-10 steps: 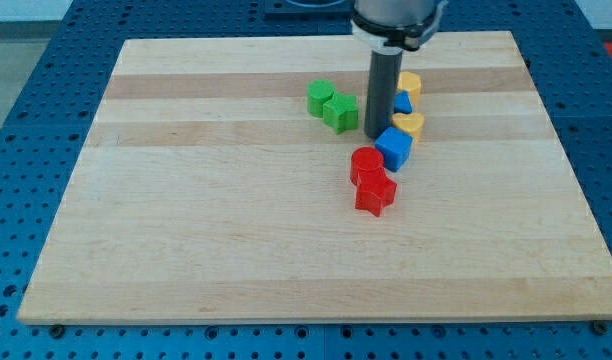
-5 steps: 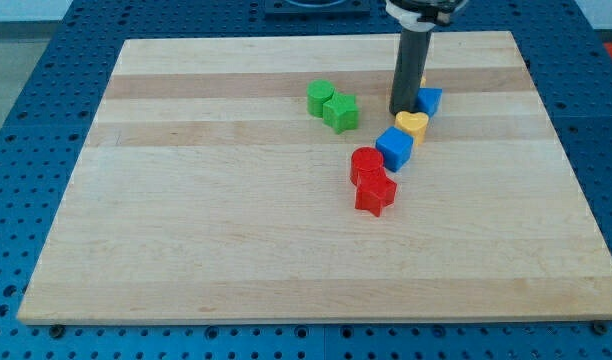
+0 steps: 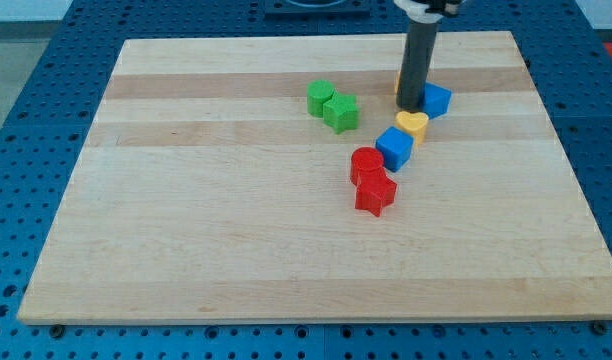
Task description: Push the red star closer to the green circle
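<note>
The red star [image 3: 376, 193] lies near the board's middle, touching a red round block [image 3: 366, 161] just above it. The green circle [image 3: 320, 97] sits up and to the left, touching a green star-like block [image 3: 340, 113]. My tip [image 3: 410, 107] stands well above and to the right of the red star, right beside a small blue block [image 3: 435, 100] and in front of a mostly hidden yellow block [image 3: 400, 88].
A blue block [image 3: 394, 148] and a yellow heart [image 3: 413, 125] lie in a diagonal row between the red blocks and my tip. The wooden board [image 3: 236, 240] rests on a blue perforated table.
My tip has moved up and to the right, away from the blue block by the red pair. The small blue block has slid to the right with it.
</note>
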